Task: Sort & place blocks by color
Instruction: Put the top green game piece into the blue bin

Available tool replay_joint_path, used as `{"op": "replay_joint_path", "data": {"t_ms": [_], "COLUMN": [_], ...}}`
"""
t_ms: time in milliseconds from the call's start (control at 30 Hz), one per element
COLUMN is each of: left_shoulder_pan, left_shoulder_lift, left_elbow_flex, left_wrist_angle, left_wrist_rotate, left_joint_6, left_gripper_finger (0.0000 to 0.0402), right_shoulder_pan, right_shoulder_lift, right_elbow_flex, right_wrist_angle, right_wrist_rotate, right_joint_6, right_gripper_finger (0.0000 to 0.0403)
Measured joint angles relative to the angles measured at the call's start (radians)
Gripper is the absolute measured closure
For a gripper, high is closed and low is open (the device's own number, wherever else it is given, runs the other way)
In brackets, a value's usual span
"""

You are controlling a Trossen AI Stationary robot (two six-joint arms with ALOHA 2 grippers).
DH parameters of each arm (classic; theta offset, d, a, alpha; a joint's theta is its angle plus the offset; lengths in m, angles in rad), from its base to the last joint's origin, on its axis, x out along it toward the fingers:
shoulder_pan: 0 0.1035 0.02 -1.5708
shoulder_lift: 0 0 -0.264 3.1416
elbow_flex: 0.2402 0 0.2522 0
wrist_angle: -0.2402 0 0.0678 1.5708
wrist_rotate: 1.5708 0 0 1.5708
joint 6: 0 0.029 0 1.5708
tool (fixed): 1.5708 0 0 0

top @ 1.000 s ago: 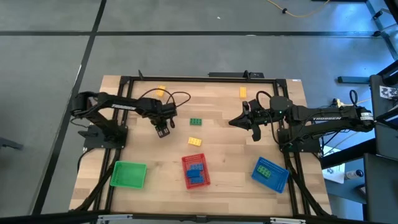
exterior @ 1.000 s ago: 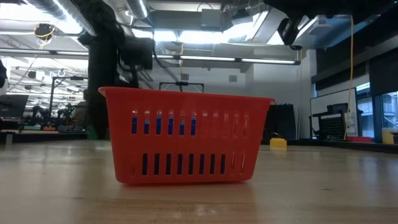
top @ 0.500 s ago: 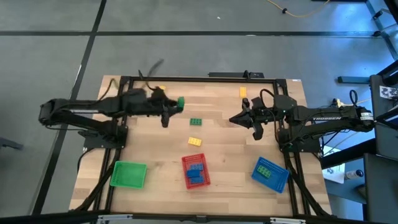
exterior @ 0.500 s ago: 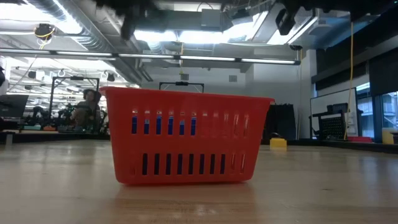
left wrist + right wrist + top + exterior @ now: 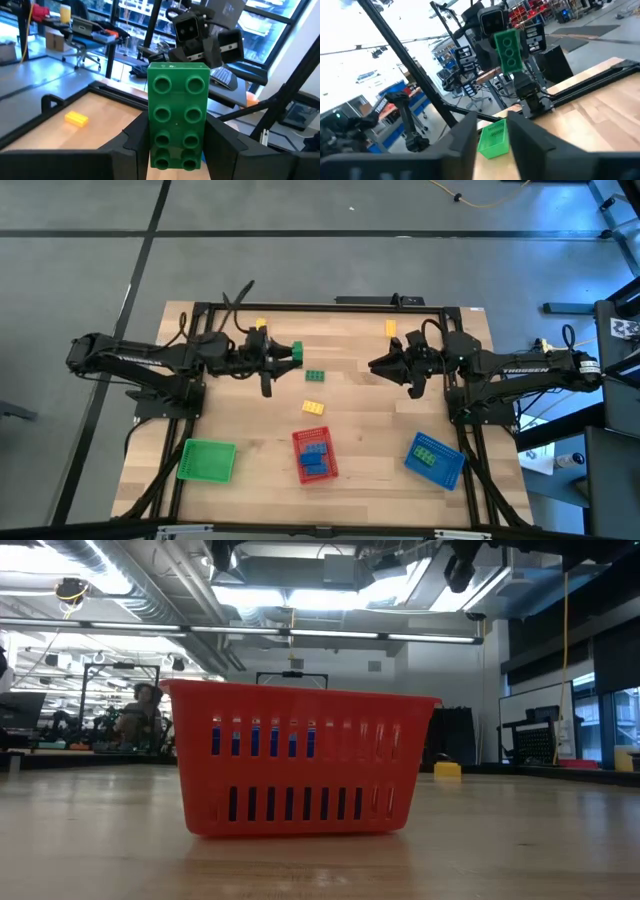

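My left gripper [image 5: 278, 356] is raised over the table's far left middle and is shut on a green studded block [image 5: 291, 352]; the right wrist view shows this block [image 5: 509, 50] from the far side. My right gripper [image 5: 378, 366] hovers open over the far right middle, facing the left one, and holds nothing. On the wood lie a second green block [image 5: 316, 375], a yellow block [image 5: 313, 407], another yellow one [image 5: 260, 326] near the far edge, and an orange-yellow one [image 5: 391, 328]. Blue blocks lie in the red tray [image 5: 314, 455]. Green blocks lie in the blue tray [image 5: 435, 458]. My left gripper pinches the green block at one short end [image 5: 175, 152], a finger [image 5: 132, 142] on each long side. The fingers lie about level, pointing toward the table's right. The block is lifted clear and stands upright across the fingers, its studs facing the wrist camera.
A green tray [image 5: 207, 460] sits at the near left corner, the red tray [image 5: 300, 760] at the near middle, and the blue one at the near right. A black frame runs round the table. Bare wood lies between the two grippers and the trays.
My left gripper has risen from the table's left middle and moved toward the far edge. It has tipped from pointing down to pointing level toward the right, and it carries the green block up clear of the wood. The right arm has barely moved.
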Motion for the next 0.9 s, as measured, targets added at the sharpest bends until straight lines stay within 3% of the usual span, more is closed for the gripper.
{"op": "replay_joint_path", "data": {"t_ms": [200,400,633,900], "left_shoulder_pan": [0.0,0.0,0.0,0.0], "left_shoulder_lift": [0.028,0.077,0.253,0.356], "left_elbow_flex": [0.0,0.023,0.168,0.262], "left_wrist_angle": [0.008,0.028,-0.028,-0.024], "left_wrist_rotate": [0.0,0.006,0.061,0.097], "left_joint_6": [-0.008,-0.017,-0.036,-0.002], "left_gripper_finger": [0.0273,0.0273,0.0273,0.0273], "right_shoulder_pan": [0.0,0.012,0.02,0.02], "right_shoulder_lift": [0.053,0.156,0.3,0.363], "right_elbow_flex": [0.001,0.057,0.24,0.318], "right_wrist_angle": [0.032,0.108,-0.005,-0.078], "right_wrist_rotate": [0.015,0.018,0.054,0.053], "right_joint_6": [0.107,-0.003,-0.306,-0.342], "right_gripper_finger": [0.017,0.0099,0.009,0.0097]}}
